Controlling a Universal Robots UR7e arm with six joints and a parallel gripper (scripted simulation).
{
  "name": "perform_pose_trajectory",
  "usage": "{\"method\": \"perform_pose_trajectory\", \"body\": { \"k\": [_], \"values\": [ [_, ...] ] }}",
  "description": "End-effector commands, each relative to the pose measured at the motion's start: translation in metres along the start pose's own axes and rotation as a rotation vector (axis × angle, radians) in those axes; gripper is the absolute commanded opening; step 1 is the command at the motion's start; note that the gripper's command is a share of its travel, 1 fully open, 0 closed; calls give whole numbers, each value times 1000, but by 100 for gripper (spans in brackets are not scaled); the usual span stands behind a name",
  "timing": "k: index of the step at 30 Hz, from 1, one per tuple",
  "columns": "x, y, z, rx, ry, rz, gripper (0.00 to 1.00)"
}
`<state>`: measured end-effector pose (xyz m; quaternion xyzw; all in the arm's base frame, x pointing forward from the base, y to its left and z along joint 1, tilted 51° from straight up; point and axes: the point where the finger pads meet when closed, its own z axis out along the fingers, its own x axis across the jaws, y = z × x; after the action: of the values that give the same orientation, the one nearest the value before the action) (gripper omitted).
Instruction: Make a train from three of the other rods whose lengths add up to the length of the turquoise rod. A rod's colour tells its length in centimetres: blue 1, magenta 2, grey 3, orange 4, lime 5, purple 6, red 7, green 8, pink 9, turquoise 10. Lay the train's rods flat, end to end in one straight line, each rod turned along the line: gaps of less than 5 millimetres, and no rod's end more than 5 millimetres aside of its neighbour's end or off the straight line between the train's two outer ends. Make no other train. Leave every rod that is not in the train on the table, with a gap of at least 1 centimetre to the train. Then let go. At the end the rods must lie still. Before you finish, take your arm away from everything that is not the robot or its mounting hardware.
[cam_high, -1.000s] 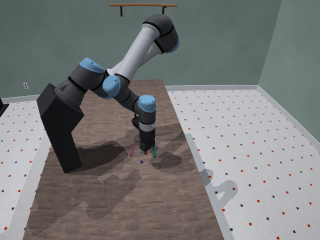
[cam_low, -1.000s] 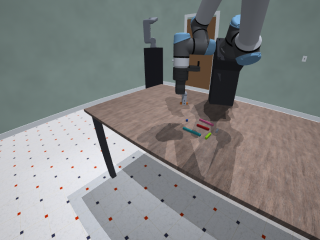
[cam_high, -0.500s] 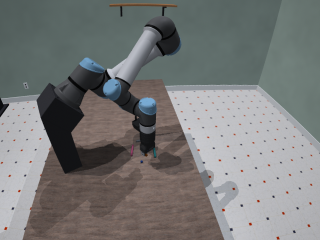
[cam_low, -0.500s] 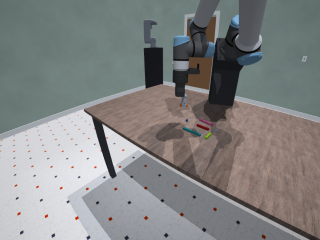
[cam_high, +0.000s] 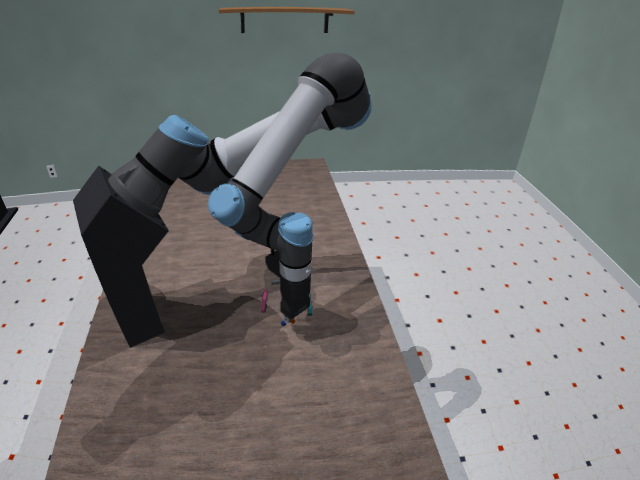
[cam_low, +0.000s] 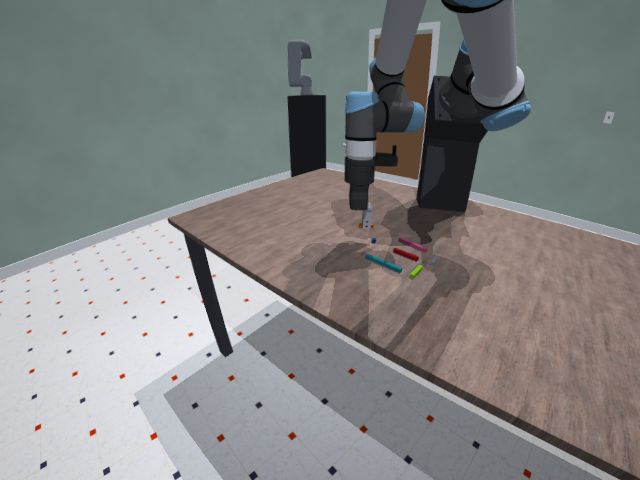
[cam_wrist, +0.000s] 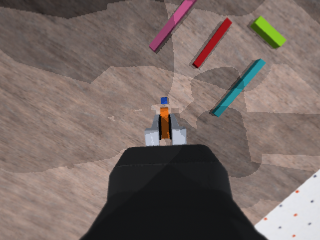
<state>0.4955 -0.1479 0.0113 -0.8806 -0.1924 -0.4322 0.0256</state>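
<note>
So the gripper (cam_high: 288, 319) (cam_low: 366, 226) (cam_wrist: 164, 121) is closing firmly on the orange rod (cam_high: 293, 320) (cam_low: 361, 225) (cam_wrist: 164, 112), but no train is lying together yet. By my maths, blue + orange + lime is giving the 10 we're needing (1 + 4 + 5).

The blue rod (cam_high: 283, 323) (cam_low: 373, 240) (cam_wrist: 164, 100) is sitting on the tabletop (cam_high: 232, 392) (cam_low: 516, 310) (cam_wrist: 60, 200), probably serving as one end. The lime rod (cam_low: 416, 271) (cam_wrist: 269, 32) is lying out past the turquoise rod (cam_high: 310, 305) (cam_low: 383, 262) (cam_wrist: 239, 88), well apart from blue, so it's still needing a pick and a turn. The red rod (cam_low: 405, 254) (cam_wrist: 212, 43), pink rod (cam_high: 264, 300) (cam_low: 412, 244) (cam_wrist: 172, 25) and grey rod (cam_high: 276, 282) (cam_low: 433, 261) are lying off to the side, and IMO they're just staying out of this.

As for where orange is: it's sitting right between the fingertips, its long side running along them, with one end poking out towards blue. In the wrist view the two are roughly lining up, blue just ahead. It's looking like orange is hanging a bit above the wood, but I'm not seeing its underside well enough to swear to that. Lowering, lining up and letting go are remaining, then lime, then backing the arm off.
</note>
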Motion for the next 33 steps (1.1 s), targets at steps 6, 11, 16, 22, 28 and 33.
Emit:
{"method": "perform_pose_trajectory", "body": {
  "k": [6,11,16,22,28,33],
  "values": [
    [0,2,28,-5,0,0,24],
    [0,2,31,-5,0,0,24],
    [0,2,32,-5,0,0,24],
    [0,2,32,-5,0,0,24],
    [0,2,32,-5,0,0,24],
    [0,2,32,-5,0,0,24]
  ]
}}
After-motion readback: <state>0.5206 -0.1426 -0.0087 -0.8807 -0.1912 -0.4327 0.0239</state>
